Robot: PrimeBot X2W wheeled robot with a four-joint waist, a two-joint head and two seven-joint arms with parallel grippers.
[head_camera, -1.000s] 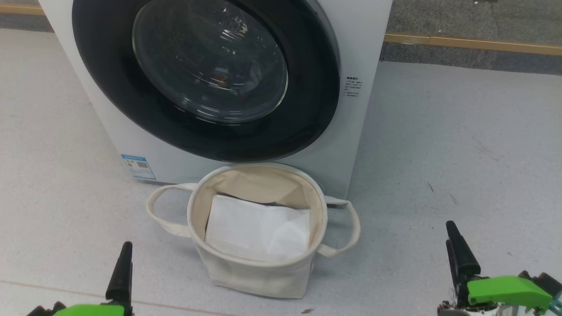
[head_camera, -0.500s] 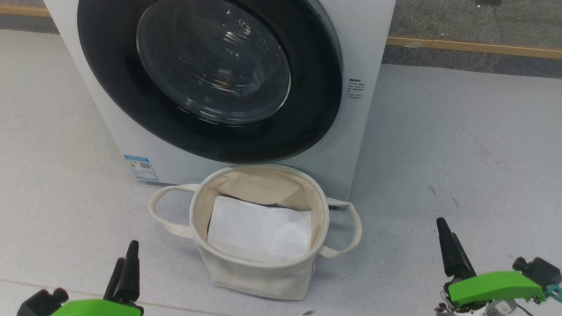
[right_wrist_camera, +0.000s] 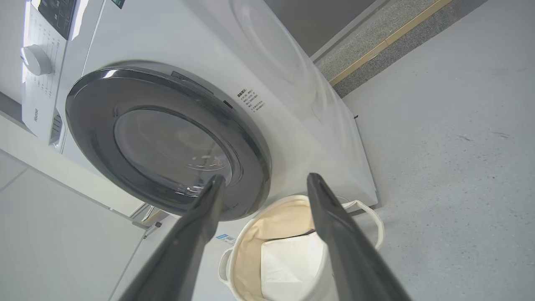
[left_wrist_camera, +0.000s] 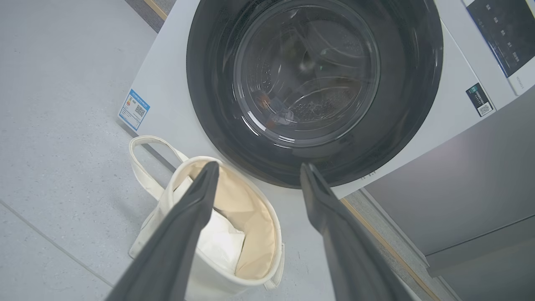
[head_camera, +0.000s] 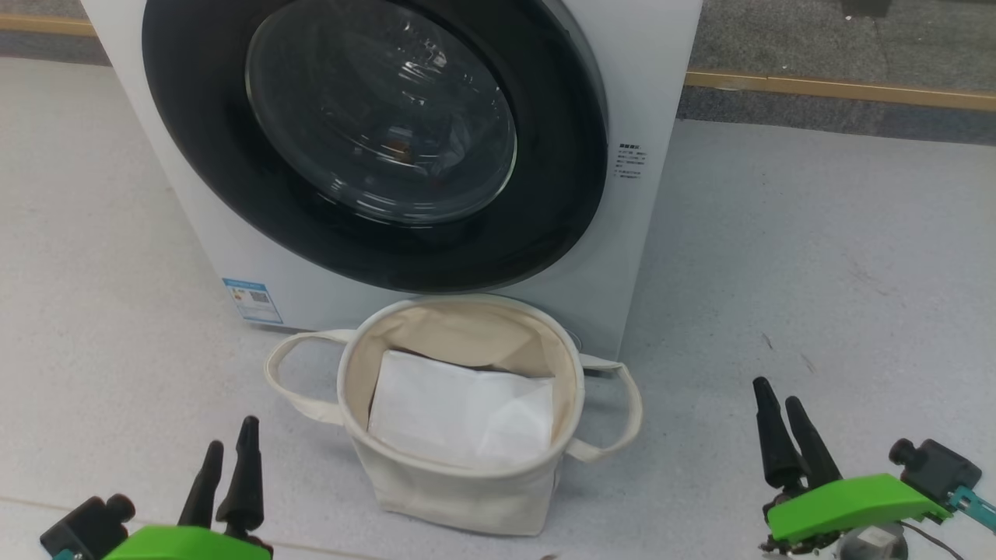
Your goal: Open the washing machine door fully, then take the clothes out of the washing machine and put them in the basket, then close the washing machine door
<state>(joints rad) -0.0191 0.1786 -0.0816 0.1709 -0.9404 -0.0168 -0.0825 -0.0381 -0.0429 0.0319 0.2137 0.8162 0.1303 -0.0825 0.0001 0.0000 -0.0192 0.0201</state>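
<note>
The white front-loading washing machine [head_camera: 646,78] and its round glossy black door [head_camera: 560,194] run off the head view's top edge. Behind the glass, dim orange-brown specks [head_camera: 401,149] are too blurred to identify. Its printed text [head_camera: 629,159] and blue label sticker [head_camera: 252,300] are unreadably small. A white sheet [head_camera: 459,412] hides the floor of the cream canvas basket [head_camera: 459,490]

left hand [head_camera: 232,432], right hand [head_camera: 776,391], both seemingly spread

Bright even light, glare streaks on washing machine door [head_camera: 373,132], soft shadows, wrist pics warped at edges
</note>
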